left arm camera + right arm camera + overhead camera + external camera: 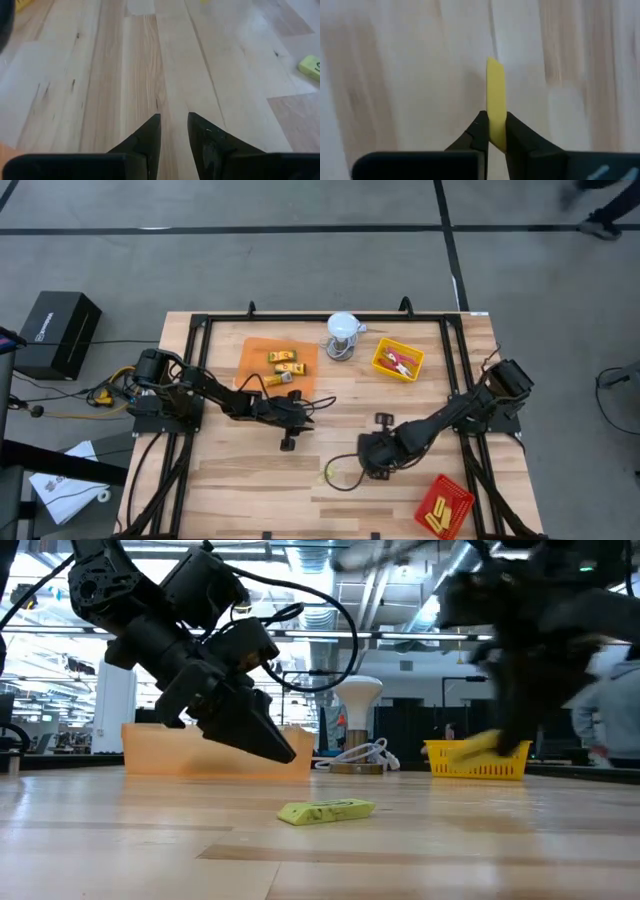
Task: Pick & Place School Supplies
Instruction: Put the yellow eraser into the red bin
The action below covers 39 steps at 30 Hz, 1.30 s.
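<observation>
In the right wrist view, my right gripper [496,131] is shut on a thin yellow piece [495,95], one of the school supplies, seen edge-on over the wood. In the high view this gripper [368,465] is at the table's near middle. A yellow-green block [325,811] lies flat on the table [330,473] just left of it. My left gripper [174,131] slants down over bare wood [308,420], open, with nothing between its fingers. The block [311,67] lies off to one side of it. My right gripper pinches the yellow piece's two flat faces [496,125] between its two fingers, at the piece's near end. The fingers point steeply down from above and lie across the piece. It sticks out from the fingertips, clear of the table.
An orange tray [252,350] holding yellow packets stands at the far left. A yellow tray [382,365] with red-handled tools is at the far right, and a white domed object [343,328] stands between them. A red tray [445,510] sits at the near right corner.
</observation>
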Available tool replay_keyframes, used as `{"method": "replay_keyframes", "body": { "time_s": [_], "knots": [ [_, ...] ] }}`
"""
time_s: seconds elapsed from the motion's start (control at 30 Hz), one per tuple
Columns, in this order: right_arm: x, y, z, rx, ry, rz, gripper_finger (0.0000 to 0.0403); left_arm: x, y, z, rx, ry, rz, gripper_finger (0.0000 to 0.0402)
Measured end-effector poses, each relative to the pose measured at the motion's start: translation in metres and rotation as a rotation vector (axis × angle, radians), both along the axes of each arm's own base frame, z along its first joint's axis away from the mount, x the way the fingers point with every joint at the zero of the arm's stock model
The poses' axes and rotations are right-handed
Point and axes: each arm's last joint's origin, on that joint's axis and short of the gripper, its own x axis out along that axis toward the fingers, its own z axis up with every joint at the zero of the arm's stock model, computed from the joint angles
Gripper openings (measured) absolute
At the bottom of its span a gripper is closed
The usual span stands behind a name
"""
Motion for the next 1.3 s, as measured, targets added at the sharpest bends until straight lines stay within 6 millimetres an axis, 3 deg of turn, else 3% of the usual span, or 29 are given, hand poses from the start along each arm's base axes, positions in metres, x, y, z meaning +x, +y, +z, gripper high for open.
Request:
{"method": "replay_keyframes", "body": {
  "time_s": [0.2,0.43,0.63,1.0,1.3],
  "knots": [
    [-0.053,0.028,0.002,0.006,0.195,-0.166,0.0023,0.000,0.000,0.000,0.003,-0.006,-0.003,0.0091],
    [-0.105,0.072,0.014,0.028,0.119,-0.388,0.0023,0.001,0.000,0.001,0.003,-0.015,-0.004,0.0091],
    [-0.142,0.088,0.028,-0.034,0.098,-0.498,0.0023,0.001,0.000,0.002,0.002,-0.025,-0.004,0.0091],
    [-0.184,0.117,0.047,0.059,0.062,-0.634,0.0023,0.001,0.000,0.002,0.002,-0.026,-0.004,0.0091],
    [-0.187,0.129,0.049,0.164,0.026,-0.627,0.0023,0.002,0.000,0.002,0.002,-0.027,-0.004,0.0091]
  ]
}}
